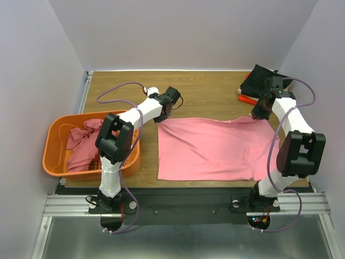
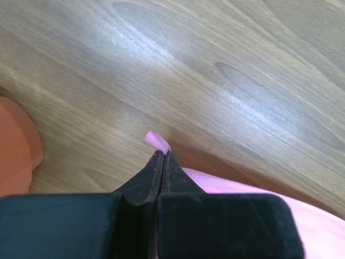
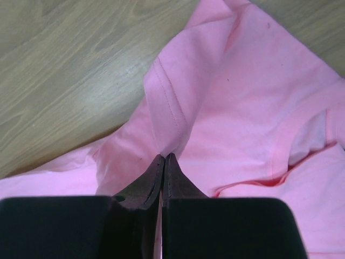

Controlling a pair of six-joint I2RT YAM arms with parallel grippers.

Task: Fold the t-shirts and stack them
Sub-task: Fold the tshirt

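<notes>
1. Jaws on both arms are pressed together, each with cloth between them. The left gripper [image 2: 163,155] nips only a thin tab of the light pink t-shirt [image 1: 207,148]; a small bit of fabric pokes out past the tips. The right gripper [image 3: 164,157] has a thin fold of the same shirt, just below a stitched hem, probably a sleeve.
2. Shirt position: spread mostly flat across the near middle of the table [image 1: 215,86], with its near edge along the table's near edge. The far-left corner sits at the left gripper and the far-right corner at the right gripper. The far edge runs between the two, drawn up into a slight peak on the right.
3. Elsewhere: a darker rose shirt [image 1: 81,145] is heaped in the orange basket [image 1: 54,129] at the left. A folded black shirt [image 1: 259,81] lies in the far right corner with a red-orange one [image 1: 247,99] peeking out beside it, just beyond the right gripper.
4. Step, as I judge it: the pink shirt is laid out and is being straightened, with both far corners in hand.
5. Next move calls for both arms to pull the far edge straight, lay it down and let go. They should keep level and hold the cloth taut so the edge lands square.
6. Watch: the left pinch is shallow and could slip under tension.
</notes>
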